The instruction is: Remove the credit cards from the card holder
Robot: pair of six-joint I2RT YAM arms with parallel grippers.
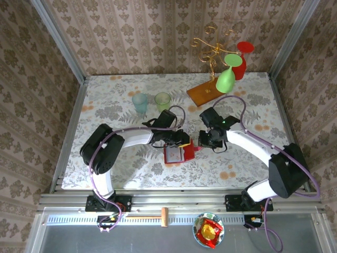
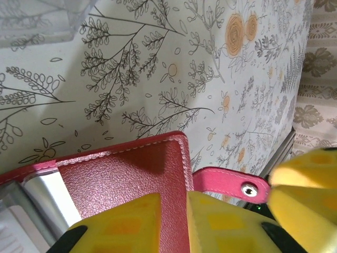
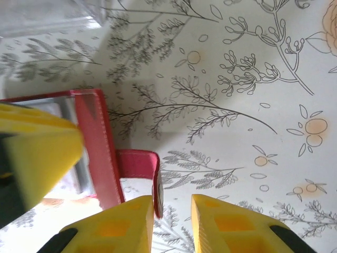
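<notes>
There is one bench (image 1: 105, 100) and one red card holder (image 1: 175, 155). There are two pincers, the left pincer (image 2: 174, 203) and the right pincer (image 3: 172, 203). Two tumblers stand there, one bluish (image 1: 140, 101) and one green (image 1: 162, 99). Two stemmed glasses hang up, one green (image 1: 226, 78) and one red (image 1: 242, 58). There is one gold wire rack (image 1: 210, 45), one wooden base board (image 1: 202, 95) and one bowl (image 1: 208, 230). The cards cannot be counted.

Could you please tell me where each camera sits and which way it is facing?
Top external: above and behind the robot, looking down on the table; the left arm and right arm show, bases at the bottom.
Left wrist: on the left arm, looking down past the left gripper at the holder and its tab.
Right wrist: on the right arm, looking down past the right gripper at the holder's edge and tab.
Shared: both wrist views show holder, tab and the other gripper's yellow finger.
</notes>
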